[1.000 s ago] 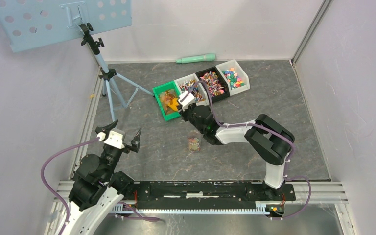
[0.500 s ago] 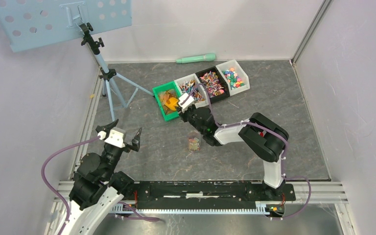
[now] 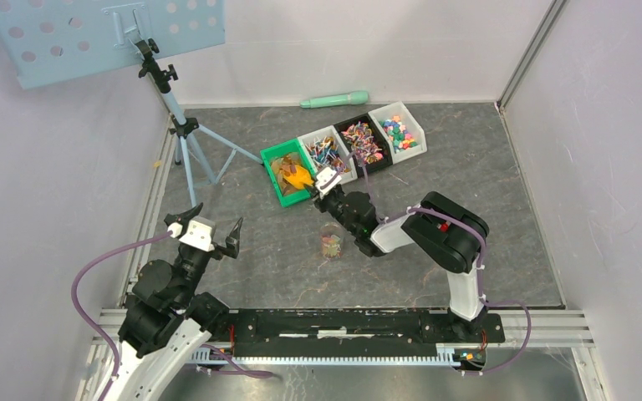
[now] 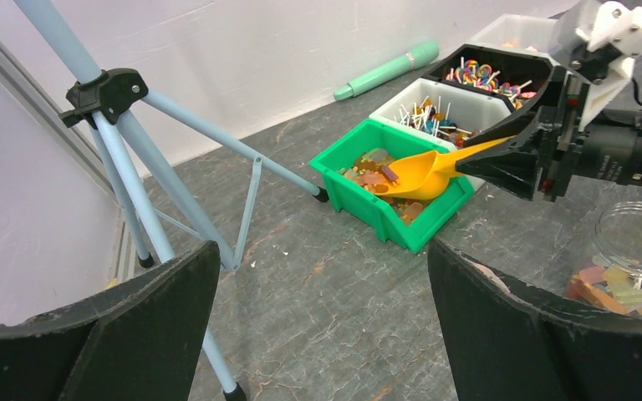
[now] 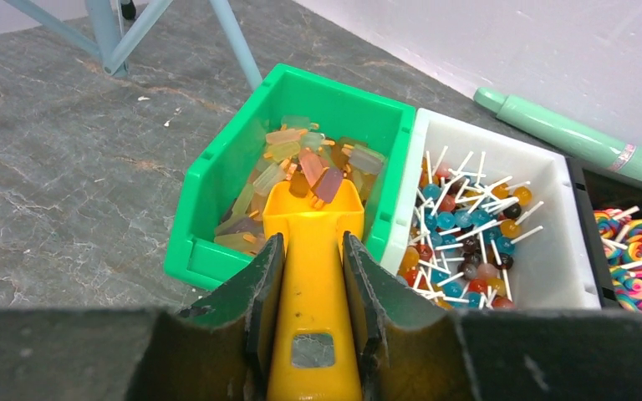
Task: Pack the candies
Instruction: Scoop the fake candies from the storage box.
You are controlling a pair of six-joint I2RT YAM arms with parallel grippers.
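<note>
Over the green bin (image 5: 217, 192) hangs the yellow scoop (image 5: 313, 221), its bowl above the bin's right half. A few flat candies (image 5: 316, 177) in orange, pink and purple lie at the bowl's front lip, and many more are heaped in the bin beneath it. The right gripper (image 5: 311, 251) reaches toward the bin from the side of the arm bases, with both fingers pressed against the scoop's handle, one on each flank.

On that same near side of the bin, and apart from it, a clear jar (image 4: 635, 242) stands open on the table with a shallow layer of candies at its bottom.

The left gripper (image 3: 216, 219) hovers well away from the bin, to its left and nearer the arm bases. Its jaws are spread wide with nothing between them.

A white bin (image 5: 547, 259) of ball lollipops touches the green bin's right wall. A tripod (image 3: 185, 134) stands to the green bin's left.
</note>
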